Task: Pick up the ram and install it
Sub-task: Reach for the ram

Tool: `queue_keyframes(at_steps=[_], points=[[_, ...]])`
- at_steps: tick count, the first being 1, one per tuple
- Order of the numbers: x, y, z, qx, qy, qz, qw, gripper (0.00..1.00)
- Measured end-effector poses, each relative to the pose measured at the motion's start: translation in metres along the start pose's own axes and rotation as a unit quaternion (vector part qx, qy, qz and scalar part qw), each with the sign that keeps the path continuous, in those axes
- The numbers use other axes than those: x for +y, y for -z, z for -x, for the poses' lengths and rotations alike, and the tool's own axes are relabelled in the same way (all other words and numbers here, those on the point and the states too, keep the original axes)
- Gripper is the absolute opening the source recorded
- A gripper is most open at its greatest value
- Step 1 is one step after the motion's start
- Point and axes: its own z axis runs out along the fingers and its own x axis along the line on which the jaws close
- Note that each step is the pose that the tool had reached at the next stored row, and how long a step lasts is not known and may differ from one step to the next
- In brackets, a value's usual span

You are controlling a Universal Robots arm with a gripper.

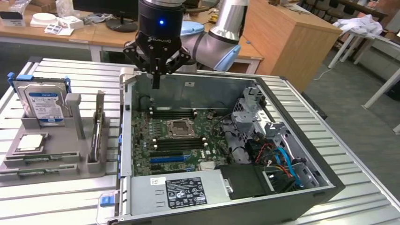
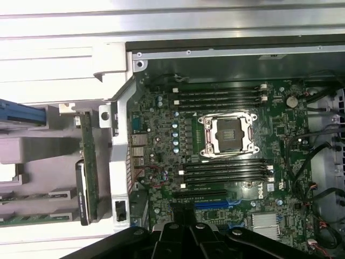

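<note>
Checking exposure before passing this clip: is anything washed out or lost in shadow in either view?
Wrist view: the ribbed metal table and the computer case edge are washed out; the motherboard and the ram in its holder are evenly lit. Exterior view: glare on the metal table; the case darkens around the cables; a blue light glows on the gripper.

Robotics lab or workshop, wooden desks [image 1: 93, 35] behind, robot arm [image 1: 222, 28] over a ribbed metal worktable [image 1: 75, 75], opened computer case [image 1: 269, 206], grey parts fixture [image 1: 44, 161] beside it.
</note>
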Motion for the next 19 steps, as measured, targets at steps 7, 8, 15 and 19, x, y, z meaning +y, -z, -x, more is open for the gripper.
queue_keyframes(at_steps=[7, 8, 15, 19], points=[[-0.0010, 0.0003, -0.013, 0.0000, 0.000, 0.0000, 1.0000, 0.11], [-0.0011, 0.0003, -0.015, 0.0000, 0.000, 0.0000, 1.0000, 0.11], [-0.0020, 0.0006, -0.027, 0.0000, 0.000, 0.0000, 1.0000, 0.11], [-0.0025, 0.0008, -0.033, 0.0000, 0.000, 0.0000, 1.0000, 0.11]])
